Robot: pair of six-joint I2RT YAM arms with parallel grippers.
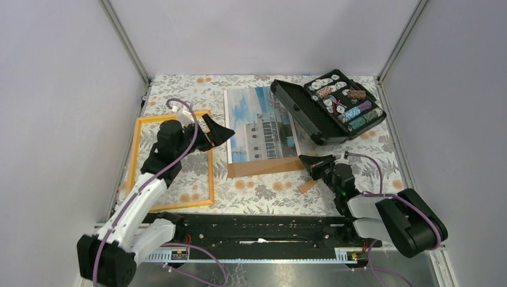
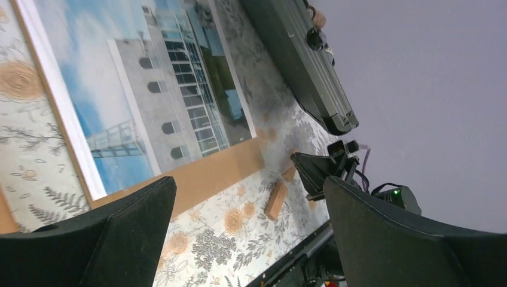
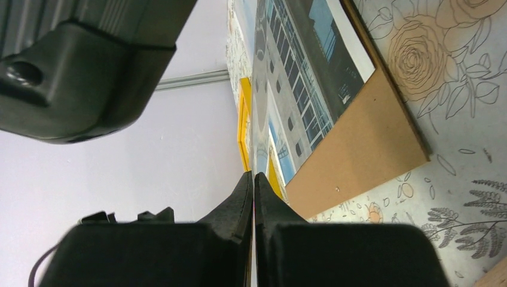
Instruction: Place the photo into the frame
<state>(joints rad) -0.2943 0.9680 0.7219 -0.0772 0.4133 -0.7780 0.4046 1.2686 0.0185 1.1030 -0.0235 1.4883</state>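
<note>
Right and left grippers, with print

Right gripper (image 1: 306, 160): jaws closed on the edge of a thin clear sheet, tips just short of the brown backing board (image 1: 263, 168).
Left gripper (image 1: 219, 128): jaws spread wide, empty, above the right edge of the frame (image 1: 133, 158).
Photo (image 1: 260, 122): face up on the board, between both jaws.
Chip case (image 1: 335, 110): beyond the right jaws.

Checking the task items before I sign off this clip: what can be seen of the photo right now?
The photo is a rectangular paper print with a white border, showing a pale multi-storey building against blue cloudy sky. It lies flat, face up, on a brown backing board whose near strip sticks out beyond it, right of the orange frame. Nothing visible lies on it.
</note>
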